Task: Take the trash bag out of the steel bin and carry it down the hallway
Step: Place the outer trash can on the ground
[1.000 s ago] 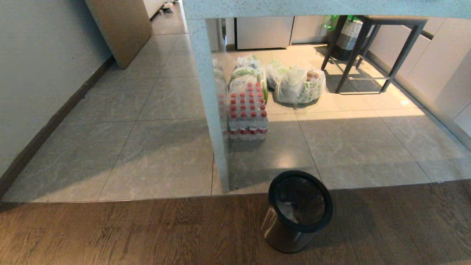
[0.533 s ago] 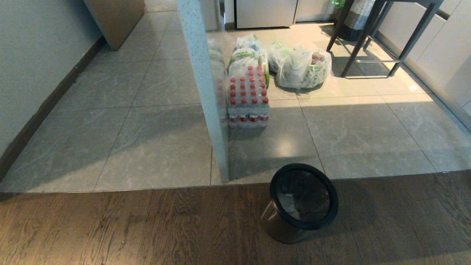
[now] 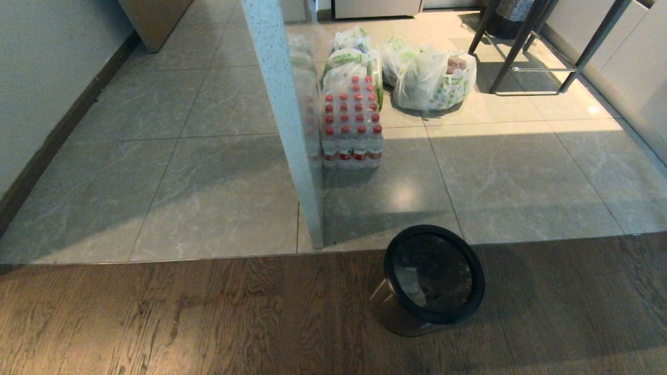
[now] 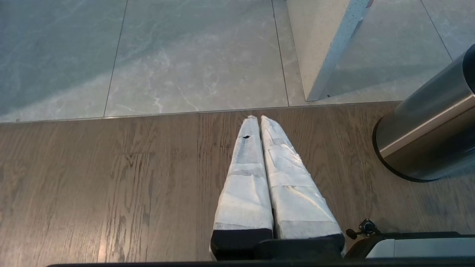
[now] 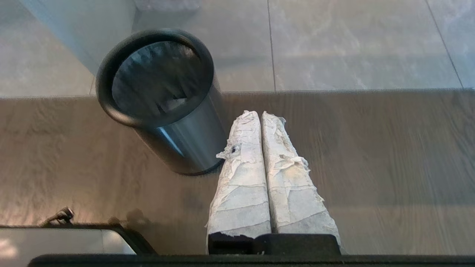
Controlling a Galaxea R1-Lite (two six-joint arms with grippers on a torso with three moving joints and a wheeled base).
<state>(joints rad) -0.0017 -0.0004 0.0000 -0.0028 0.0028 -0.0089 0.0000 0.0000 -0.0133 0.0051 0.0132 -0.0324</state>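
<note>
Both grippers hang idle over the wood floor point(image 3: 156, 323): left gripper point(image 4: 258, 118) with its wrapped fingers point(image 4: 245, 178) pressed together, tips near the seam where wood meets grey tile point(image 3: 219, 198); right gripper point(image 5: 259, 113) likewise closed, holding nothing, just beside the steel bin point(image 5: 178, 122). From my head camera neither arm shows. I see the bin upright on the wood just short of the tile edge, near the foot of a speckled white panel point(image 3: 281, 114). Its broad black rim point(image 3: 469, 265) rings a dark interior; some pale material point(image 5: 172, 104) lies inside, but I cannot tell whether that is the trash bag. Beyond, on the tile: a shrink-wrapped pack of red-capped bottles point(image 3: 351, 125), white grocery bags with green print point(image 3: 432, 80), and dark stool legs point(image 3: 542, 52).
</note>
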